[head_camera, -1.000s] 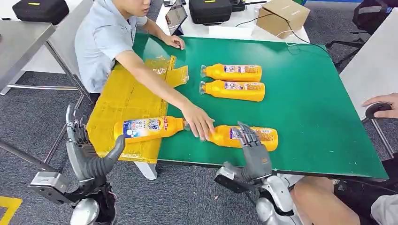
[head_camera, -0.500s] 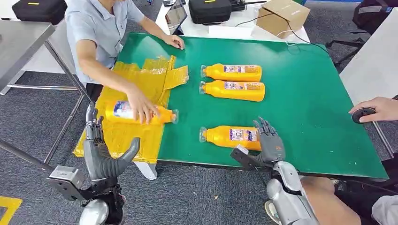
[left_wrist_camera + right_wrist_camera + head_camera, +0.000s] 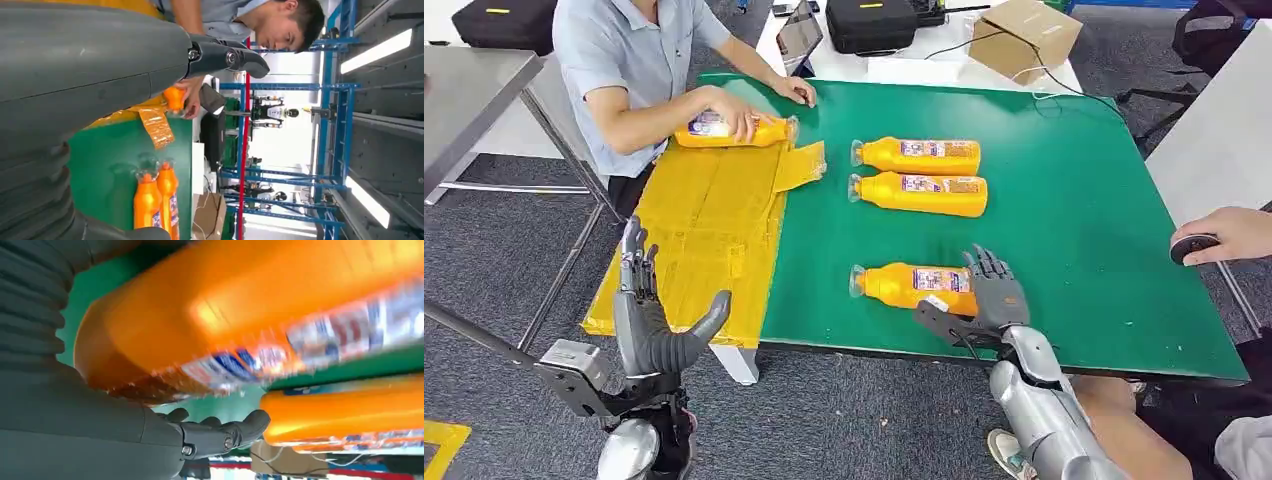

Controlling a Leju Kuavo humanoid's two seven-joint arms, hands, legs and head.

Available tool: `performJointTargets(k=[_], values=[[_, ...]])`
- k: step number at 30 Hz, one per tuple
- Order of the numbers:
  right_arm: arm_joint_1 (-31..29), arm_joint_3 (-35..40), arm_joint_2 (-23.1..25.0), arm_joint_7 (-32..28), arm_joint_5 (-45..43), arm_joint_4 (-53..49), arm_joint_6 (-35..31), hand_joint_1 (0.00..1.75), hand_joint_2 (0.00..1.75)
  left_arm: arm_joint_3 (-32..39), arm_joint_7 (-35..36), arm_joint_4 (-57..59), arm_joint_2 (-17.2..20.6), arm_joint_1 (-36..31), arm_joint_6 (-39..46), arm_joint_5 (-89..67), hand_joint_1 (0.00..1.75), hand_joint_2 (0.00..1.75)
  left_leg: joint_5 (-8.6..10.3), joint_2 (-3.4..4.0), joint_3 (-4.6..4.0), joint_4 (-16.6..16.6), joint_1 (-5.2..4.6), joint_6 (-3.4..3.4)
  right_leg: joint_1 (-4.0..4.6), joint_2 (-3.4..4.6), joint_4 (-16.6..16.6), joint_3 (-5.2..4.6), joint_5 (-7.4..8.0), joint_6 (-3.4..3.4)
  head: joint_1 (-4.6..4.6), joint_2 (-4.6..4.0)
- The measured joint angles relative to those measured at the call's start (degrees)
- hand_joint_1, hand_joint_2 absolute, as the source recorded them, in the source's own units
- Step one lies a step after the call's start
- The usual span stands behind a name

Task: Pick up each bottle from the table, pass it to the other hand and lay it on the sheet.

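Note:
Near the front edge of the green table [image 3: 1084, 250], an orange bottle [image 3: 909, 285] lies on its side. My right hand [image 3: 992, 295] is at its base end, fingers spread over the base and thumb along the near side, not closed. Up close, the bottle [image 3: 260, 315] lies right by the palm. Two more orange bottles [image 3: 919, 155] [image 3: 921, 192] lie side by side farther back. A person holds another bottle [image 3: 729, 130] at the far end of the yellow sheet [image 3: 704, 230]. My left hand [image 3: 649, 320] is open, raised well above the table by the sheet's near left corner, fingers up.
The person sits at the table's far left corner. Another person's hand [image 3: 1224, 235] rests on a dark device at the right. A cardboard box [image 3: 1024, 35], black cases and a laptop [image 3: 799, 35] stand on the white table behind.
The person carried the bottle from the middle of the sheet to its far end. My right hand moved down and across to the near bottle's base. My left hand shifted a little.

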Motion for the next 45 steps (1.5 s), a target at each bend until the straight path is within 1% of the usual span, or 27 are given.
performJointTargets(k=[10,16,18,20,21,22,24,30,32,34,36,38,42,45], values=[[-3.41,1.88,-0.88,0.35,1.68,3.69,5.12,1.75,1.75,0.04,0.28,0.02,0.22,0.07,-0.9,0.83,0.0,1.75,-0.02,0.05,0.34,0.0,0.01,0.0,0.02,0.01,-0.03,0.26,-0.01,0.0,0.0,0.0],[-4.75,2.05,-1.9,-0.88,-1.28,5.51,8.91,1.75,1.75,0.09,0.9,0.09,0.44,0.11,-2.23,1.99,0.0,1.75,-0.06,0.03,0.64,0.0,0.01,0.03,0.03,0.0,-0.07,0.4,-0.03,-0.01,0.0,0.0],[-4.88,1.97,-2.38,-2.87,-3.74,5.64,10.01,1.75,1.75,0.09,1.14,0.42,0.53,0.07,-2.71,2.19,0.0,1.75,-0.16,0.02,0.82,0.0,0.01,0.11,0.03,0.0,-0.11,0.18,-0.09,-0.01,0.0,0.0],[-4.77,1.13,-2.62,-6.19,-7.53,5.68,10.64,1.75,1.75,0.09,1.51,0.85,0.61,-0.02,-3.45,2.91,0.0,1.75,-0.19,0.02,0.87,0.0,0.0,0.12,0.03,0.0,-0.11,0.24,-0.13,0.03,0.02,0.0],[-4.66,0.55,-2.84,-7.69,-9.28,5.66,10.88,1.75,1.75,0.09,1.6,1.07,0.66,-0.02,-3.61,3.21,0.0,1.75,-0.19,0.03,0.85,0.0,0.0,0.12,0.03,0.01,-0.11,0.34,-0.11,0.03,0.02,0.0],[-4.49,0.22,-2.86,-8.65,-10.53,5.62,10.93,1.75,1.75,0.09,1.6,1.29,0.68,-0.05,-3.63,3.26,0.0,1.75,-0.19,0.03,0.84,0.0,0.0,0.12,0.02,0.0,-0.11,0.78,-0.04,0.0,0.02,0.0],[-3.69,-0.94,-2.76,-11.45,-14.03,4.96,10.93,1.75,1.75,0.11,1.42,1.81,0.68,-0.21,-3.37,3.52,0.0,1.75,-0.17,0.07,0.88,0.0,0.0,0.13,0.03,0.02,-0.11,0.82,-0.02,0.02,0.02,0.0],[-2.61,-2.32,-2.38,-12.41,-15.58,3.52,10.99,1.75,1.75,0.44,1.29,2.84,0.68,-0.68,-3.19,3.82,0.0,1.75,-0.18,0.11,0.87,0.0,0.01,0.12,0.09,0.04,-0.11,0.77,-0.03,0.0,0.0,0.0],[-2.06,-2.87,-2.19,-14.74,-18.26,2.86,11.5,1.75,1.75,0.57,1.33,3.06,0.63,-0.82,-2.36,4.31,0.0,1.75,-0.18,0.11,0.86,0.0,0.02,0.12,0.1,0.04,-0.11,0.79,-0.03,0.0,0.0,0.0],[-0.56,-3.71,-1.4,-18.87,-23.92,0.51,13.24,1.75,1.75,0.85,1.64,4.08,0.61,-1.29,-1.18,5.05,0.0,1.75,-0.17,0.09,0.82,0.0,0.02,0.11,0.1,0.04,-0.09,0.79,-0.03,0.0,0.0,0.0],[2.13,-4.13,0.04,-21.56,-29.17,-3.53,14.18,1.75,1.75,1.14,1.75,5.18,0.57,-1.43,-0.85,5.05,0.0,1.75,-0.16,0.1,0.73,0.0,0.02,0.1,0.1,0.04,-0.08,0.72,-0.02,0.0,0.0,0.0],[5.44,-4.22,1.8,-22.73,-32.62,-8.84,13.77,1.75,1.75,1.18,1.44,5.95,0.33,-1.33,-1.88,4.96,0.0,1.75,-0.12,0.08,0.54,0.0,0.03,0.11,0.11,0.03,-0.06,0.56,-0.02,0.0,0.0,0.0],[9.84,-3.35,5.24,-24.06,-38.77,-20.62,13.33,1.75,1.75,-1.18,1.11,7.03,0.81,0.02,-12.14,1.29,0.0,1.75,-0.09,0.03,0.17,0.0,0.06,0.11,0.09,0.0,-0.04,0.21,-0.03,0.0,-0.02,0.0],[12.52,-0.5,7.13,-25.46,-38.13,-27.92,13.49,1.75,1.75,-2.86,2.34,8.15,1.16,1.07,-16.24,1.05,0.0,1.75,-0.1,0.06,-0.01,0.0,0.05,0.11,0.08,0.01,-0.04,0.03,-0.03,0.0,0.02,0.0]])
